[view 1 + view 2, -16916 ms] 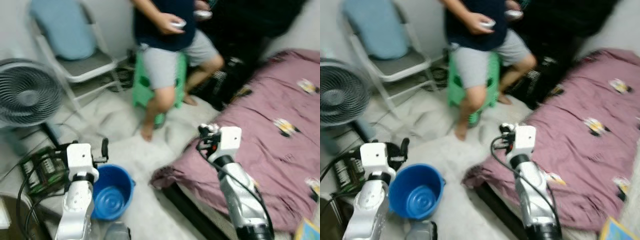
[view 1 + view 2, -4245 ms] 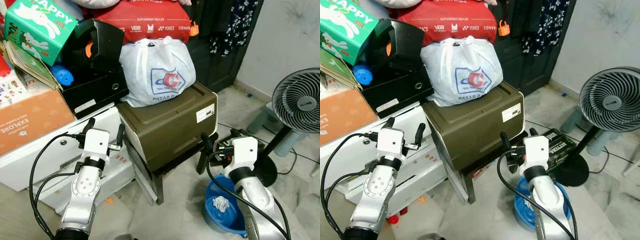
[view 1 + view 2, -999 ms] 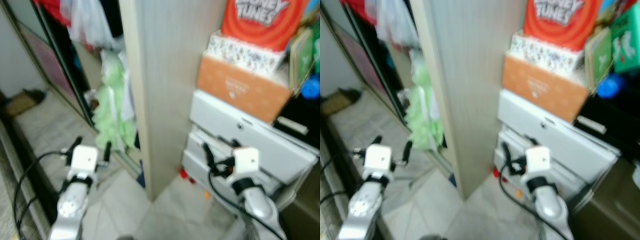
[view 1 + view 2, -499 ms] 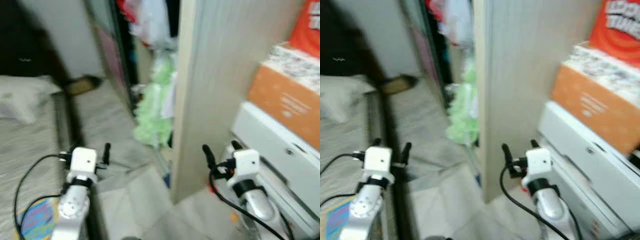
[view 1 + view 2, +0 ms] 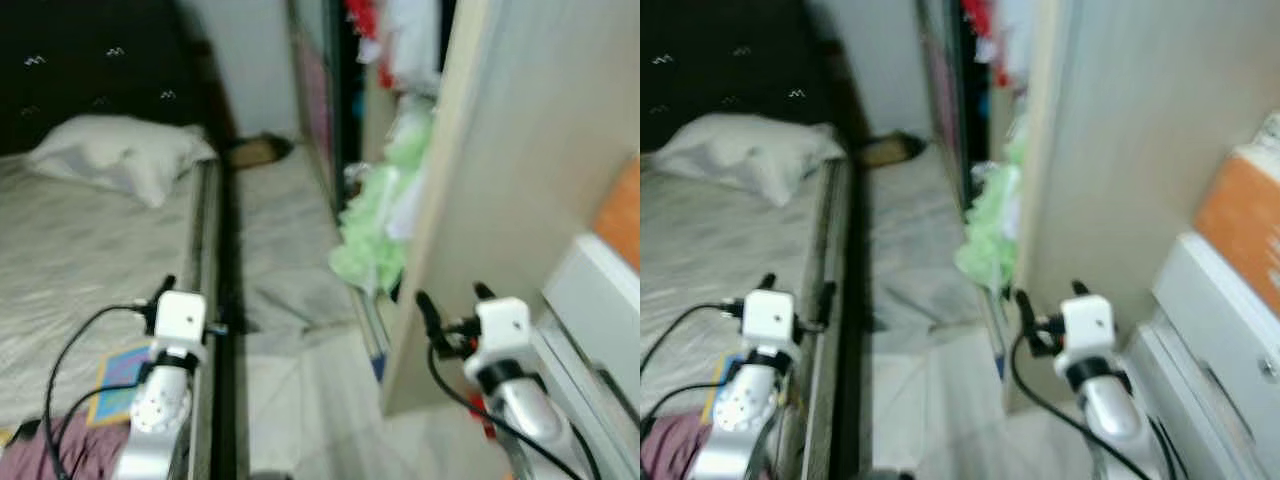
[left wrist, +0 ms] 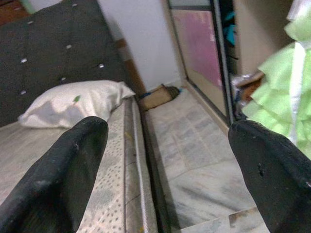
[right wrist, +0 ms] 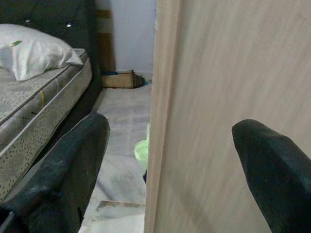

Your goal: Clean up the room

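- Room clutter is lying in more than one place, and neither gripper is carrying any of it; the head views are blurring, so fine detail is hard to read.
- Bed (image 5: 80, 250) is taking up the robot's left side, its pale mattress running up to a dark headboard (image 6: 53, 43).
- Wardrobe panel (image 7: 233, 97), a tall pale wooden side, is rising on the right, close in front of the right arm.
- Floor (image 5: 280, 250) of pale tiles is running as a narrow aisle between the bed and the wardrobe.
- Pillow (image 5: 120, 158) is lying at the head of the mattress; it is looking soft and light, easy to pinch at a corner.
- Green garment (image 5: 385, 225) is spilling from the open wardrobe beside the panel, down towards the floor. It is probably the likeliest thing to tidy: limp, light, likely to slump and trail, so gathering a thick fold near its upper part should be safest.
- Flat brown object (image 6: 158, 96) is sitting on the floor by the far wall; what it is I cannot tell.
- Left gripper (image 6: 170, 160) is hovering over the bed edge with fingers spread wide and nothing between them.
- Right gripper (image 7: 170, 170) is hovering just in front of the panel edge, fingers likewise spread apart and bare.
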You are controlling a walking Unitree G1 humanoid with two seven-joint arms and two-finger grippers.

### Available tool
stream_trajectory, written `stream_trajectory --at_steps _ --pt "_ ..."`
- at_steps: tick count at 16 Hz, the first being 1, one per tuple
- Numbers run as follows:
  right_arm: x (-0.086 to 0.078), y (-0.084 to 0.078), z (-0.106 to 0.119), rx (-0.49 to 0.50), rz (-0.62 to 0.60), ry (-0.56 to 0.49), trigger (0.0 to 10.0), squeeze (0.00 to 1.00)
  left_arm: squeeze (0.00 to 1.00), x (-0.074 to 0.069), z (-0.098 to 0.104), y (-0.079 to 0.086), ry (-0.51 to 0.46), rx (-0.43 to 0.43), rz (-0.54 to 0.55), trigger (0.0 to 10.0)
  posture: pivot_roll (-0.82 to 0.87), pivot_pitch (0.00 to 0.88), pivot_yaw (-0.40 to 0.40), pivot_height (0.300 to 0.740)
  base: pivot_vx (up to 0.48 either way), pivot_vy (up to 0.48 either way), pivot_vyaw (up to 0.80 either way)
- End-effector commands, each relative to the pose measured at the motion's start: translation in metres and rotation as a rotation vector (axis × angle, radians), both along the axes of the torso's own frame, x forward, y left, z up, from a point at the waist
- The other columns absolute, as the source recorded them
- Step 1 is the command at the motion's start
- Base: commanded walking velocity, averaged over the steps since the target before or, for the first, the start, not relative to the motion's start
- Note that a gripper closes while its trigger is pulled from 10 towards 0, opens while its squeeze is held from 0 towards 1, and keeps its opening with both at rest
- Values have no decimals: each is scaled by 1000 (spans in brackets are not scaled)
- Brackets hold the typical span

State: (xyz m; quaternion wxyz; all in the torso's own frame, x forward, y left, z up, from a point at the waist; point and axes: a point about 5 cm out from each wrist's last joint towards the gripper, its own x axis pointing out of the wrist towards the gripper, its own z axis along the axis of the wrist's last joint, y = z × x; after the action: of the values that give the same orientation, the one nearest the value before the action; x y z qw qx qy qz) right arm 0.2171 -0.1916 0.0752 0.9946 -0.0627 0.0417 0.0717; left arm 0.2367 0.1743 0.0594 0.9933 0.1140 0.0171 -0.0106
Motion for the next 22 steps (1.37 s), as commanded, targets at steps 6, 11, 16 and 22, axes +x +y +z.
stream_trajectory --at_steps 6,11,16,22 --pt "21 7 8 0 49 -46 10000 0 0 12 11 12 -32 8 21 10000 -67 0 31 740 0 0 800" --pt "27 8 10 -14 69 -62 10000 0 0 12 11 9 -34 8 16 10000 -72 8 29 740 0 0 800" --pt "22 10 7 -6 78 -56 10000 0 0 10 9 6 -27 3 8 10000 -78 12 29 740 0 0 800" --pt "21 11 7 4 83 -56 10000 0 0 5 5 -2 -11 -10 -9 10000 -81 10 31 740 0 0 800"
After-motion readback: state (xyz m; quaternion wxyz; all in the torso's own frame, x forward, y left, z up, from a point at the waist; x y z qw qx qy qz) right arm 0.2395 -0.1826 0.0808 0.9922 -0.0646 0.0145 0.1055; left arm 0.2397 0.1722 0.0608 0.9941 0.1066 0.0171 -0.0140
